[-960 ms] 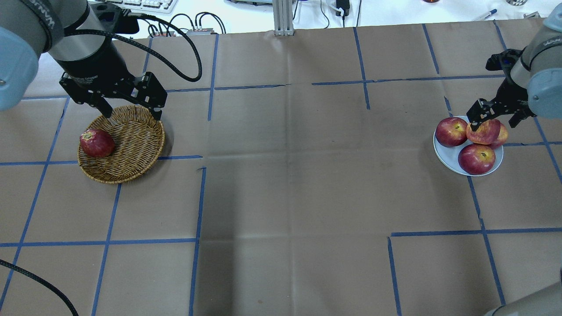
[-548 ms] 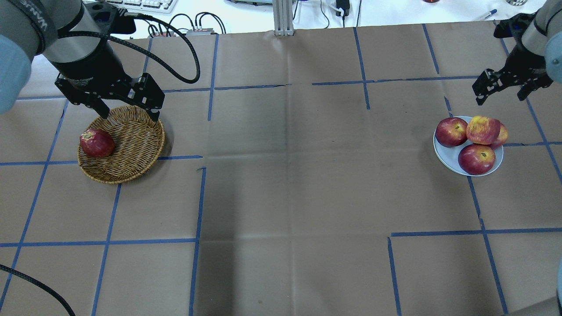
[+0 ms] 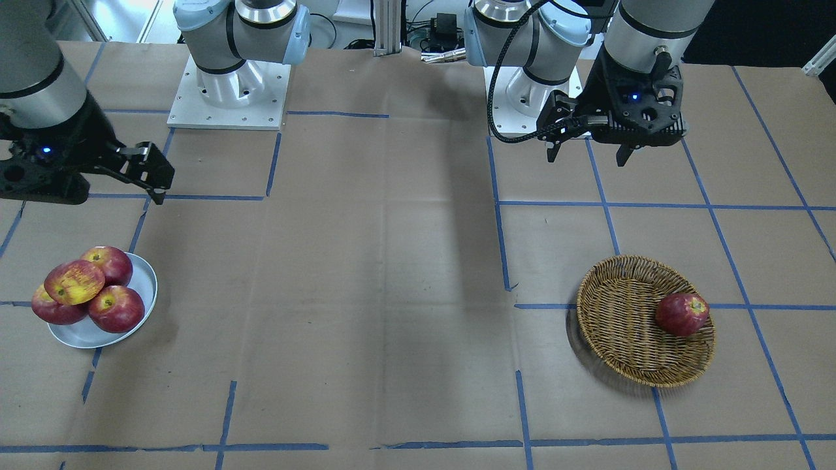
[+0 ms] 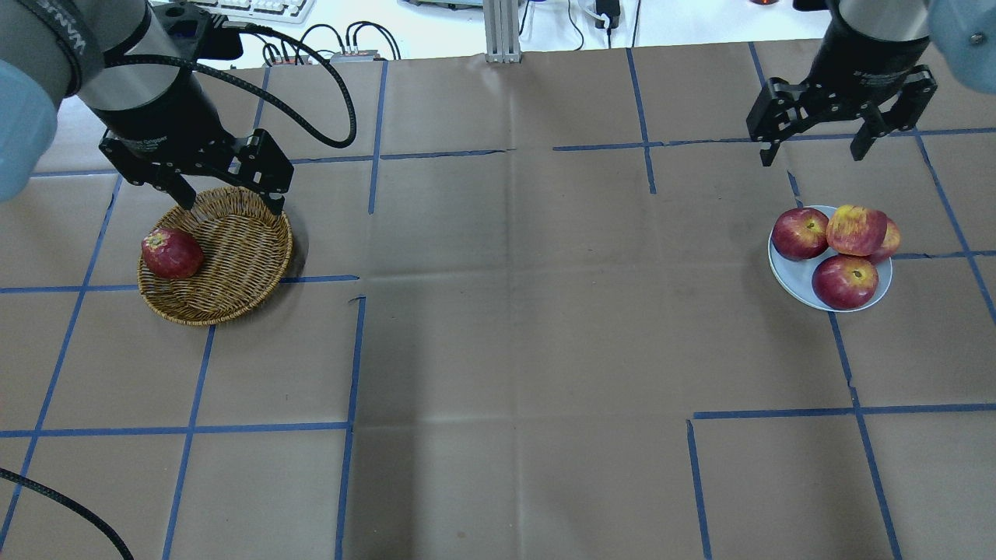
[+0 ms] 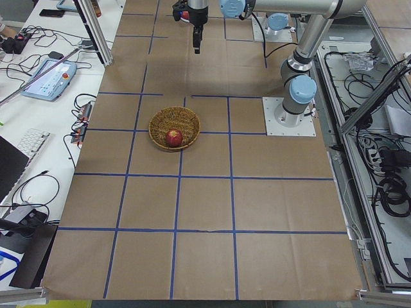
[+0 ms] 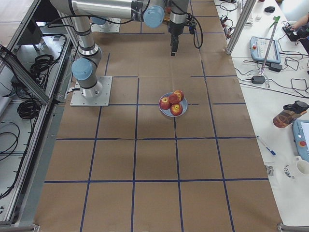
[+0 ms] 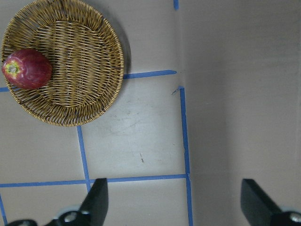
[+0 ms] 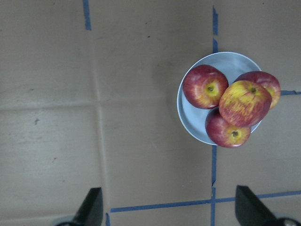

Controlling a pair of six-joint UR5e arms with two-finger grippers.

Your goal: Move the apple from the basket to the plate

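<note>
The yellow-streaked apple (image 4: 856,230) lies on top of three dark red apples on the pale blue plate (image 4: 786,272) at the right; it also shows in the right wrist view (image 8: 244,102) and front view (image 3: 74,282). My right gripper (image 4: 813,155) is open and empty, raised beyond the plate. The wicker basket (image 4: 233,257) at the left holds one dark red apple (image 4: 171,253) against its left wall. My left gripper (image 4: 231,204) is open and empty, hovering over the basket's far rim.
Brown paper with blue tape lines covers the table (image 4: 506,311). The dark red apples (image 4: 844,281) fill most of the plate. A black cable (image 4: 311,93) loops off the left arm behind the basket. Keyboards and cables lie past the far edge.
My right gripper has drawn off the streaked apple, risen and swung back beyond the plate; the apple stays on the pile. The left gripper has barely moved.
</note>
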